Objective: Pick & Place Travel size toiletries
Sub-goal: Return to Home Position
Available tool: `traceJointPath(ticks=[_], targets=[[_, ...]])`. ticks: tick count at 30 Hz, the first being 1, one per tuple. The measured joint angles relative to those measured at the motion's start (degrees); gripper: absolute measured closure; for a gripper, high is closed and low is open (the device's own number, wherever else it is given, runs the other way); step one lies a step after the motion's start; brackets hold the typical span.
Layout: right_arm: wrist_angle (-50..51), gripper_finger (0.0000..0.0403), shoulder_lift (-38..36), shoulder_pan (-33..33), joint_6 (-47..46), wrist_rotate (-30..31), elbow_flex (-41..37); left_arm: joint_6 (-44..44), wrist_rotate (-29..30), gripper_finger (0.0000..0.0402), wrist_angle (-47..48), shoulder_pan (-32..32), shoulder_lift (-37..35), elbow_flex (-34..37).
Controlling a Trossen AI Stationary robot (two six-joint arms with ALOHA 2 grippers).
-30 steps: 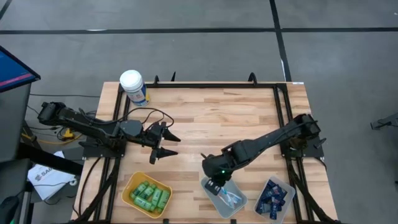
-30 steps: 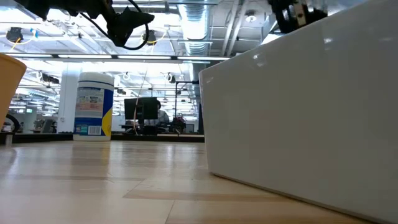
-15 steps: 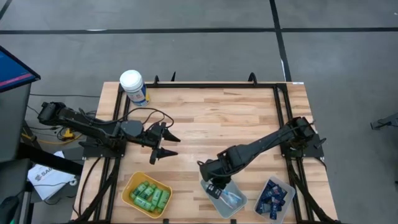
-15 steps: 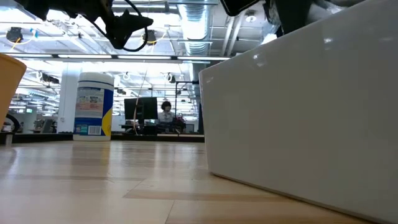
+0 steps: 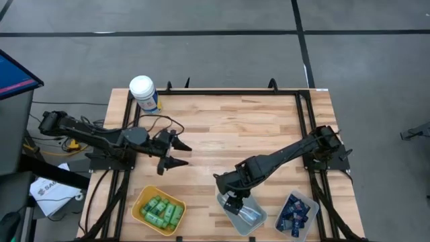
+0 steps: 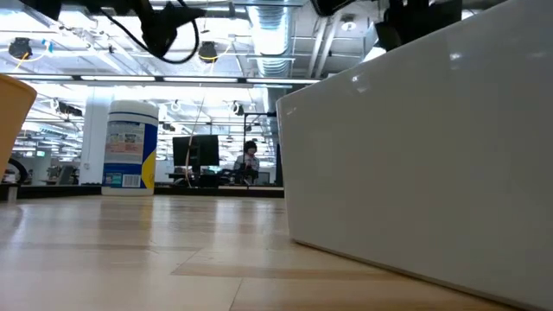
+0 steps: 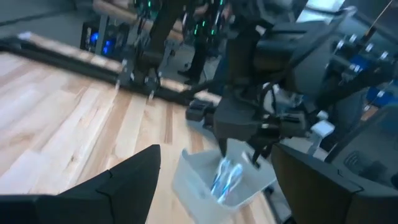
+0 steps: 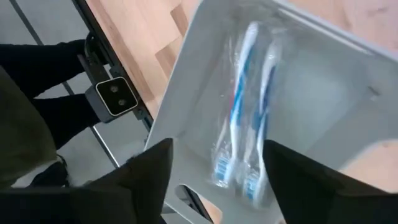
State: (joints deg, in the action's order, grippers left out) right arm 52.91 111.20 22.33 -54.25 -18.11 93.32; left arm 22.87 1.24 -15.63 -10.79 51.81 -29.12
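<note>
left hand (image 5: 183,154) held up over the table, wide; right hand (image 5: 230,200) wide over gray bin (image 5: 252,227) holding toothbrushes (image 8: 237,118).

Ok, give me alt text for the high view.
Looking down on a wooden table, the right gripper hangs open over a gray bin of toothbrushes, which sits between a yellow bin of green bottles and a pale gray bin of navy tubes. The left gripper hovers open at left; a white-lidded canister stands at the far-left corner.
</note>
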Motion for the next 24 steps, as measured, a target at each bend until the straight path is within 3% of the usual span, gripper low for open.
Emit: traceJointPath(ticks=[5,9,12,16,19,24], targets=[[-0.50,0.0162,-4.38,-0.83,1.66,0.22,0.02,0.14,2.21,0.0110,0.59,0.26,-6.93,0.00],[-4.37,0.0203,-11.28,-2.21,5.93,5.10,-0.01,0.14,2.36,0.0141,0.23,2.18,-15.30,-0.03],[-6.47,0.0265,-17.86,-3.39,11.61,12.26,0.04,0.14,2.41,0.0194,0.48,4.22,-22.39,-0.02],[-8.28,0.0378,-26.23,-5.14,22.44,21.74,0.04,-0.15,2.41,0.0294,2.42,6.68,-30.67,-0.05],[-9.00,0.0388,-31.81,-6.19,31.57,27.76,0.06,-1.37,3.33,0.0374,5.89,8.30,-35.83,-0.07],[-7.61,0.0399,-38.54,-7.55,44.23,35.18,0.06,-2.15,11.37,0.0397,16.58,9.40,-42.64,-0.11]])
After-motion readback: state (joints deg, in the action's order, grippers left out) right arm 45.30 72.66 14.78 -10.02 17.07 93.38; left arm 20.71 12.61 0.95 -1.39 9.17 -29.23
